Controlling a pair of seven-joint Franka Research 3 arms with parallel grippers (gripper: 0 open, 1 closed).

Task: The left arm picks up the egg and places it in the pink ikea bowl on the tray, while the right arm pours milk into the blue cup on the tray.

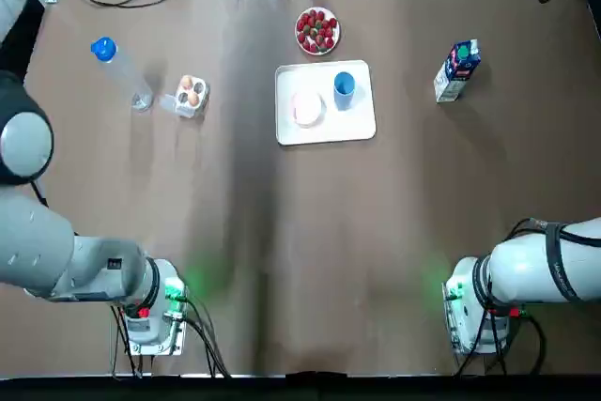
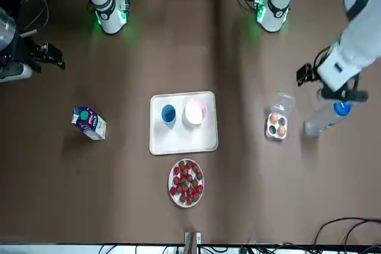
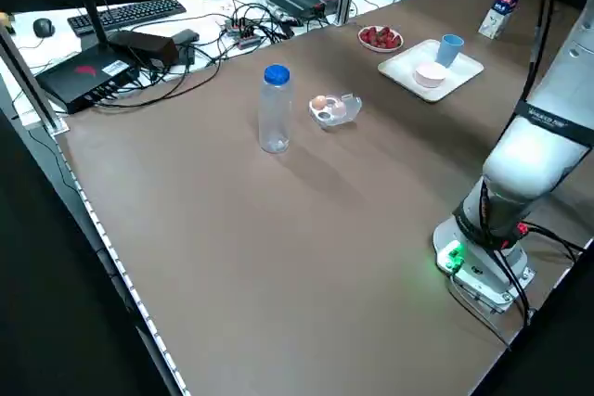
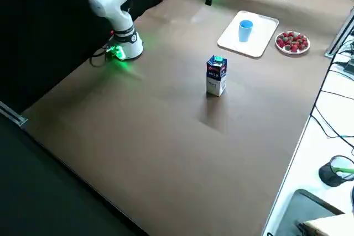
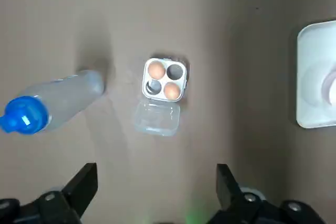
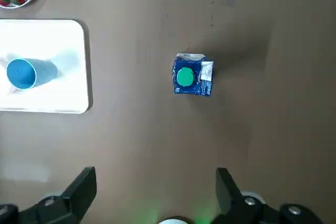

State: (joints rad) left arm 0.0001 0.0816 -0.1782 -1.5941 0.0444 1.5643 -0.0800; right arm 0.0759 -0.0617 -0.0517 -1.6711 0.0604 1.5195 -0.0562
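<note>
Two tan eggs (image 5: 156, 70) occupy a clear carton (image 5: 157, 119); left end effector (image 5: 156, 170), right end effector (image 6: 156, 172) both spread.

my left arm (image 1: 56, 251) and right arm (image 1: 545, 265) sit at the bottom corners. upper centre, the tray (image 1: 355, 124) carries the pink bowl (image 1: 307, 108) and blue cup (image 1: 344, 86); the eggs (image 1: 193, 98) are upper left, the milk carton (image 1: 457, 70) upper right.

clear plastic bottle (image 1: 122, 72), matt brown table (image 1: 282, 251), glossy white tray (image 1: 357, 121).

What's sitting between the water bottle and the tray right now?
The open egg carton stands between the water bottle and the tray; from carton to tray the table is bare. The top view shows it.
</note>
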